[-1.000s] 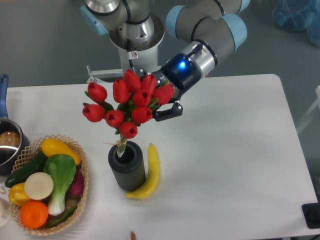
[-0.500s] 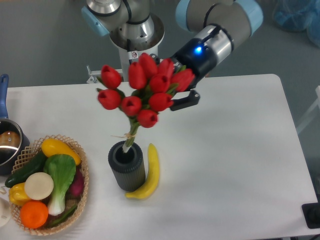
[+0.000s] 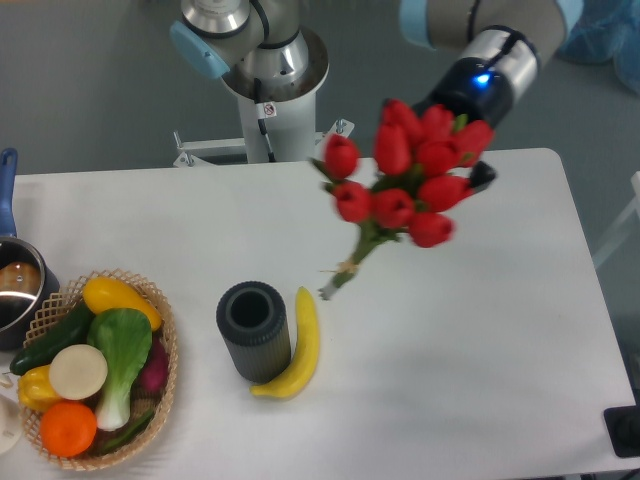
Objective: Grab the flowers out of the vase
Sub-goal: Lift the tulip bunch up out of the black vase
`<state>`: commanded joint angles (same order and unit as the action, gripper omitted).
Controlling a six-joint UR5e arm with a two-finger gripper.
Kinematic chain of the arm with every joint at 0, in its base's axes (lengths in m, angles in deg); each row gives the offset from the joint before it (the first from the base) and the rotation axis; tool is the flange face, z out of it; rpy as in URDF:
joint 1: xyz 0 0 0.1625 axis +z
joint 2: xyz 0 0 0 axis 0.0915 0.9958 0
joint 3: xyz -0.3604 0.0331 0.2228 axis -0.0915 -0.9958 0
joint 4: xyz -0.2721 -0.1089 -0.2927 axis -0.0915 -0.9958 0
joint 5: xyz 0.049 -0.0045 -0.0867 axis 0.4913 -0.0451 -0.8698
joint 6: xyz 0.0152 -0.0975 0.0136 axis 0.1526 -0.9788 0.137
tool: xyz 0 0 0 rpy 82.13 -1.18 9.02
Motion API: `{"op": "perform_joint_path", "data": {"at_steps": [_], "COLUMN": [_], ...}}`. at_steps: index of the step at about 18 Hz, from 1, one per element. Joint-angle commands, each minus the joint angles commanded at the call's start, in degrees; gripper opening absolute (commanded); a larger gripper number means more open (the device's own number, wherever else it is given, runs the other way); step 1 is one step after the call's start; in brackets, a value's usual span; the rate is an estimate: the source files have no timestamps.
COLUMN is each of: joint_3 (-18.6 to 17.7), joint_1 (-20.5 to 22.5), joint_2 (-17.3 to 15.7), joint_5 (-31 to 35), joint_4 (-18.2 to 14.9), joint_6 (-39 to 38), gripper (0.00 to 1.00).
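Observation:
The flowers (image 3: 405, 180), red tulip buds on green stems tied near the ends, hang tilted in the air to the right of and above the vase, fully clear of it. My gripper (image 3: 462, 168) is shut on the flowers from behind the buds; its fingers are mostly hidden by them. The vase (image 3: 254, 330), a dark grey ribbed cylinder, stands upright with an empty round mouth on the white table (image 3: 480, 330).
A banana (image 3: 297, 345) lies against the vase's right side. A woven basket (image 3: 162, 395) of vegetables and fruit stands at the front left. A pot (image 3: 18, 290) sits at the left edge. The robot base (image 3: 270, 90) is at the back.
The gripper has lifted the flowers up and to the right; the stem ends have come out of the vase, which has stayed in place.

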<state>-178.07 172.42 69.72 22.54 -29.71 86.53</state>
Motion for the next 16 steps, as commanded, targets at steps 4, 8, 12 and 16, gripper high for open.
{"op": "perform_joint_path", "data": {"at_steps": [4, 8, 12, 16], "joint_3": [1.0, 1.1, 0.4, 0.4], "joint_1": [0.8, 0.5, 0.4, 0.4], "joint_2": [2.7, 3.3, 3.3, 3.1], "joint_5": [0.3, 6.2, 6.3, 6.3], "joint_4": [0.1, 0.1, 0.2, 0.2], "joint_6": [2.5, 4.1, 5.0, 4.9], "gripper": [0.35, 0.35, 0.35, 0.35]}}
